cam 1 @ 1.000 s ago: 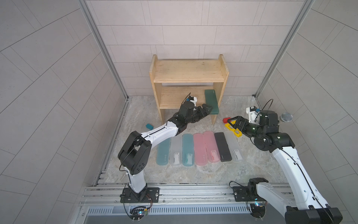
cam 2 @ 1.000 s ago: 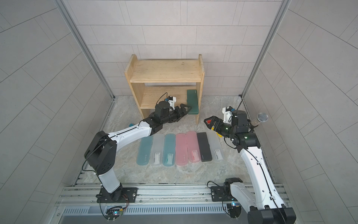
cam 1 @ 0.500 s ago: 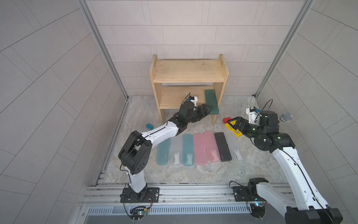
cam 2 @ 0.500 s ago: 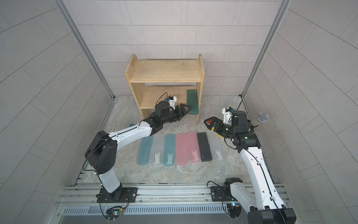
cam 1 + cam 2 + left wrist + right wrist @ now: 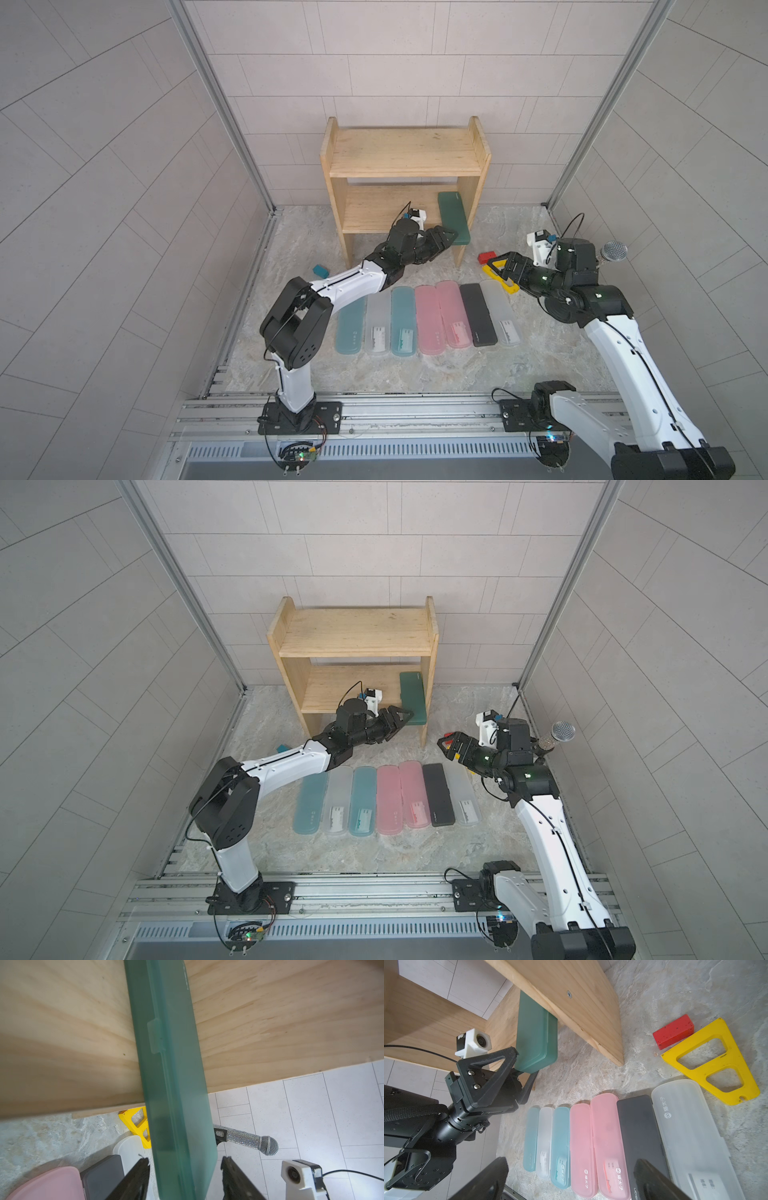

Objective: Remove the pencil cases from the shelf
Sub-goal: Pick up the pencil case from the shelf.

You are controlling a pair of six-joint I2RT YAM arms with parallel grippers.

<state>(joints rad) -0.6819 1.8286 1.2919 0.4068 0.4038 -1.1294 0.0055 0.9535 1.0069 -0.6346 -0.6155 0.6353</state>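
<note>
Dk green case point(image 5: 454, 218), lid shut, lies flat on lower tier of the 2-tier pine shelf point(image 5: 405, 151), front-to-back beside the right side board, near end overhanging the front edge. Row of 7 cases point(image 5: 428, 320) lies flat, side by side, on floor in front of shelf; L to R: teal, white, teal, pink, pink, black, white.

Shelf point(image 5: 405, 164) at back of desk point(image 5: 415, 374). Single pencil case point(image 5: 453, 212) on lower tier, right end, overhanging front edge. Seven-case row point(image 5: 428, 316) side by side on desk before shelf. Triangular block point(image 5: 712, 1059) and brick point(image 5: 672, 1030) just beside each other, right of shelf; small block point(image 5: 320, 271) left of it.
</note>
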